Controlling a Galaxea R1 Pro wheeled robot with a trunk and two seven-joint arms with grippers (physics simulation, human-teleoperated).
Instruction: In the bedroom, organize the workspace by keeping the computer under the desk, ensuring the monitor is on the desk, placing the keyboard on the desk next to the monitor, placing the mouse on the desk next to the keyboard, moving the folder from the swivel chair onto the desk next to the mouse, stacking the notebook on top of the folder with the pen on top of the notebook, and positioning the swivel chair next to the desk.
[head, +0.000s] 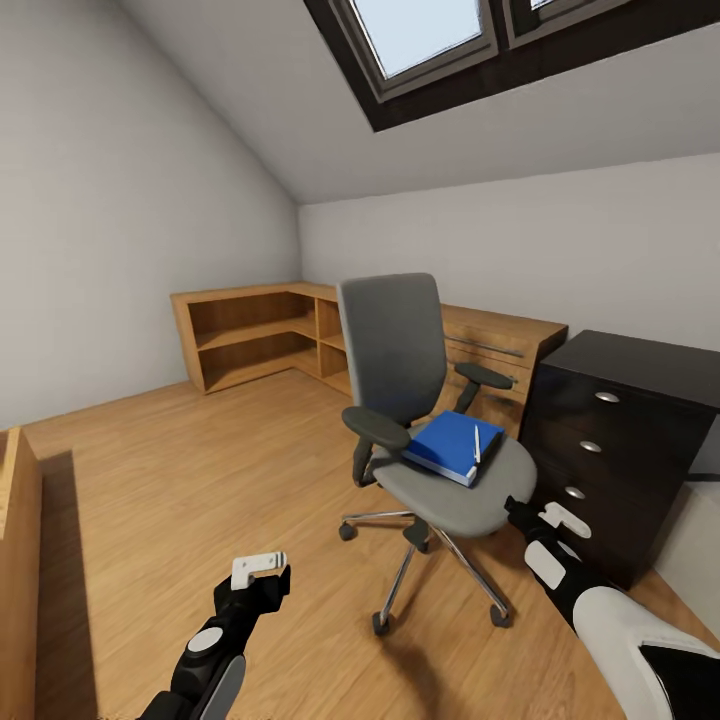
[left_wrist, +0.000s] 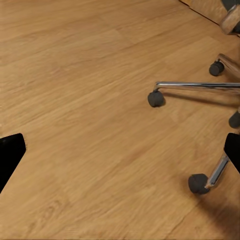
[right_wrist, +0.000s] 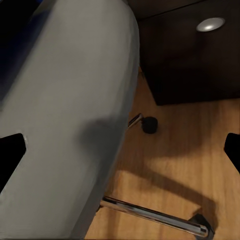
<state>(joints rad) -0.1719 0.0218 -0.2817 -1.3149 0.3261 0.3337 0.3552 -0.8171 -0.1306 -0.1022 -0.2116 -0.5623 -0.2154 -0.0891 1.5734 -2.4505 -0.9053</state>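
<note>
Left gripper (head: 262, 570) hangs over bare floor, fingers spread, holding nothing. Centre: swivel chair (head: 415, 400) carries the folder (head: 452, 446) on its seat, a slim white pen (head: 476, 444) lying on top. Right gripper (head: 548, 520), open and empty, sits beside the seat's edge. Step in hand: fetching the folder; next, the right gripper must rise over the seat.

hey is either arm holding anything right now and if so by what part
Nothing is held. The left gripper hangs over bare floor with open jaws. The right gripper is beside the swivel chair seat edge, jaws open around nothing.
</note>
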